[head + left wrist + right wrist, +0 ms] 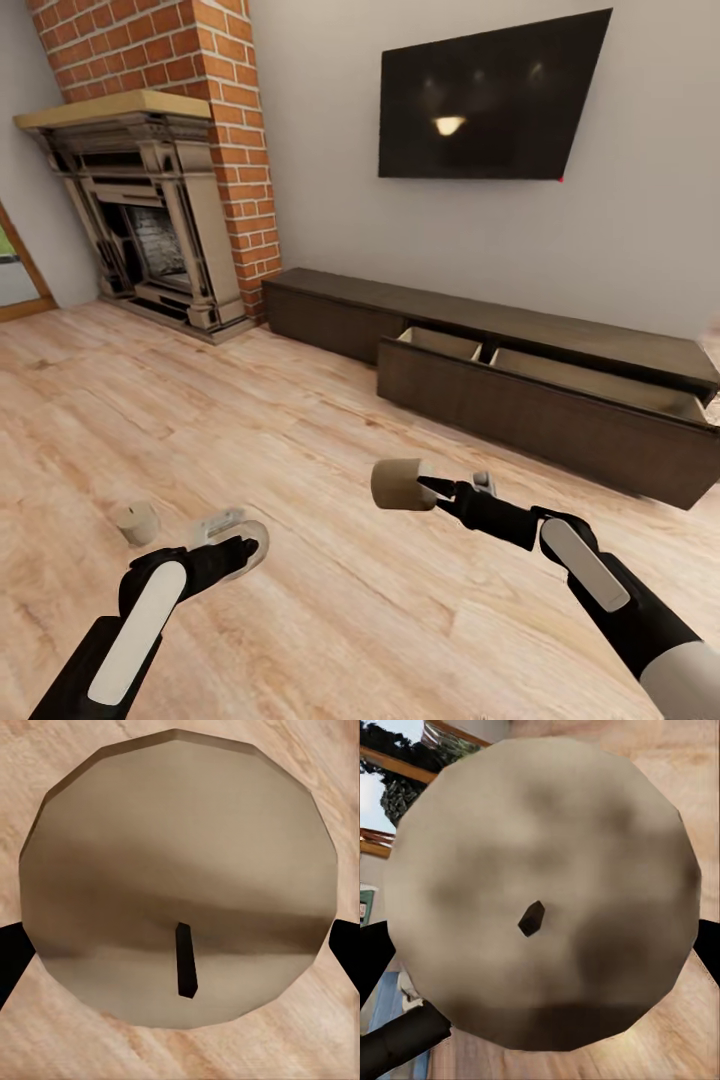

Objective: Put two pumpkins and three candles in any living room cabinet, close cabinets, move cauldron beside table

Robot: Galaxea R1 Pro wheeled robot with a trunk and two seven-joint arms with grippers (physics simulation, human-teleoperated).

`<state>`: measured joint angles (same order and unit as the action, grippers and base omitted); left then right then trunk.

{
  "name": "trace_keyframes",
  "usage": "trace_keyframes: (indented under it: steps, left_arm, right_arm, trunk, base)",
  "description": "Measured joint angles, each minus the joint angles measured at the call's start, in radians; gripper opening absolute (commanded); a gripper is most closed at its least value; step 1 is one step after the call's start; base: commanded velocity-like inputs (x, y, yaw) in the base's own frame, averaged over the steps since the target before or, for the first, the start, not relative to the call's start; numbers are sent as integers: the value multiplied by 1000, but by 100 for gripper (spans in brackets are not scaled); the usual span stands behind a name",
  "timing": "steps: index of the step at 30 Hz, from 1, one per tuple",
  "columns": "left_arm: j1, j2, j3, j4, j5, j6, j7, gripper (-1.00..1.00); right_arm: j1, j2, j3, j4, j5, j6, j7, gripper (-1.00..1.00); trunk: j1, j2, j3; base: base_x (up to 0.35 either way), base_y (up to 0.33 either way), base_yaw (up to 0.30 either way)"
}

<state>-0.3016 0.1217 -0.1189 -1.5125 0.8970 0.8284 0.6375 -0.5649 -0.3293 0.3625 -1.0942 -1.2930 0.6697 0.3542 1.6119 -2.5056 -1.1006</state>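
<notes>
While a third candle [135, 522] still sits on the floor at far left, your left fingers [243, 547] grip a candle [178, 874] low, your right fingers [432, 491] carry another [398, 484] aloft; cabinet [560, 425] drawers gape ahead, ready for both.

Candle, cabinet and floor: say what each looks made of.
Candle in the right gripper: probably wax, matte grey-beige, mottled surface with a dark wick. Cabinet: seems dark-brown wood or veneer with a flat satin finish; the open drawer's inside is pale beige. Floor: light wood planks, grain and seams visible, slight sheen.
</notes>
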Motion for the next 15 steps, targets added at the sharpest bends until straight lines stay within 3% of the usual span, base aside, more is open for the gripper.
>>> trace_keyframes:
  steps: [3, 11, 15]
  left_arm:
    - [0, 1, 0, 0, -1, 0, 0, -100]
    - [0, 0, -2, -1, -1, 0, 0, -100]
    - [0, -1, -5, -2, 0, 0, 0, -100]
  right_arm:
    - [0, -1, -35, 6, 0, 2, 7, -100]
    - [0, -2, -56, 55, 2, 9, 23, -100]
    - [0, -2, -94, 91, 1, 14, 28, -100]
  trunk:
    - [0, 0, -1]
    - [0, 0, -5]
    - [0, 0, -7]
  base:
    - [0, 0, -260]
    - [0, 0, -260]
    - [0, 0, -259]
